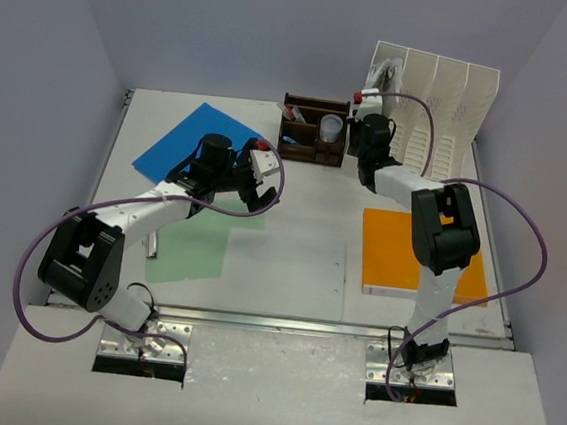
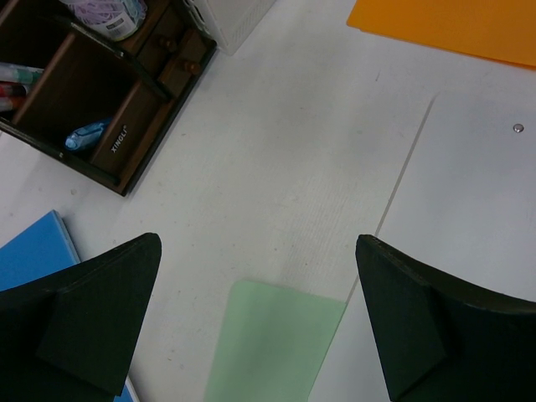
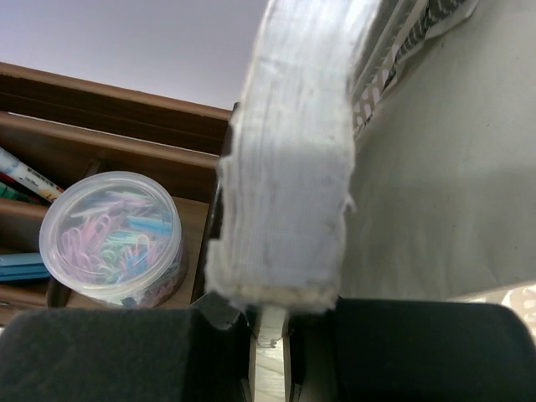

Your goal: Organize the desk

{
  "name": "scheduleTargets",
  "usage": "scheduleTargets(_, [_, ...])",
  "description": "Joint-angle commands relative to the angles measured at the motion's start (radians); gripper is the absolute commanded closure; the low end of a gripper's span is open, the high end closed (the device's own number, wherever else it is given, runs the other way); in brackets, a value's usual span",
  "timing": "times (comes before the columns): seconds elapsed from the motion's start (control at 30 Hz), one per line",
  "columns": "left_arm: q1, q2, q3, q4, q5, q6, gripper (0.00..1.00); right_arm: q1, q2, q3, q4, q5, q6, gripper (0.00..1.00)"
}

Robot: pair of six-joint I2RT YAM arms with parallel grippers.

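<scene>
The desk (image 1: 302, 224) is a large white tabletop. My right gripper (image 3: 270, 316) is shut on a white felt-faced eraser (image 3: 289, 167), clamping its thin lower edge. It holds the eraser (image 1: 369, 101) upright between the dark wooden pen organizer (image 1: 309, 135) and the white file rack (image 1: 440, 102). My left gripper (image 2: 258, 314) is open and hangs above the desk (image 2: 276, 167), over the far corner of a pale green sheet (image 2: 268, 347). Nothing is between its fingers. In the top view the left gripper (image 1: 252, 177) sits beside the blue folder (image 1: 195, 142).
An orange folder (image 1: 400, 256) lies under the right arm. A tub of coloured paper clips (image 3: 113, 239) stands in the organizer (image 3: 109, 126) beside pens. A small silver item (image 1: 150, 245) lies at the green sheet's (image 1: 195, 249) left edge. A metal rail (image 1: 283, 322) runs along the near edge.
</scene>
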Motion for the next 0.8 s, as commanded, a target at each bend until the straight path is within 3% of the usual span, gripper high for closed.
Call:
scheduleTargets(0.0, [0.009, -0.026, -0.001, 0.055, 0.012, -0.005, 0.0, 0.009, -0.018, 0.026, 0.286, 0.019, -0.135, 1.0])
scheduleTargets(0.37, [0.014, -0.03, -0.008, 0.046, 0.011, -0.001, 0.0, -0.006, 0.085, 0.137, 0.286, 0.065, -0.16, 0.97])
scheduleTargets(0.4, [0.015, -0.03, -0.008, 0.046, 0.01, -0.001, 0.0, -0.009, 0.089, 0.153, 0.256, 0.072, -0.145, 0.93])
scheduleTargets(0.43, [0.016, -0.03, -0.009, 0.046, 0.009, -0.001, 0.0, -0.017, 0.09, 0.167, 0.219, 0.081, -0.108, 0.82])
scheduleTargets(0.5, [0.017, -0.03, -0.009, 0.043, 0.006, -0.001, 0.0, -0.021, 0.078, 0.176, 0.148, 0.084, -0.061, 0.72])
scheduleTargets(0.63, [0.016, -0.033, -0.01, 0.04, 0.009, -0.001, 0.0, -0.032, 0.007, 0.193, -0.025, 0.039, 0.123, 0.64])
scheduleTargets(0.77, [0.016, -0.038, -0.009, 0.038, 0.012, -0.008, 0.0, -0.032, -0.055, 0.183, -0.103, -0.017, 0.181, 0.55])
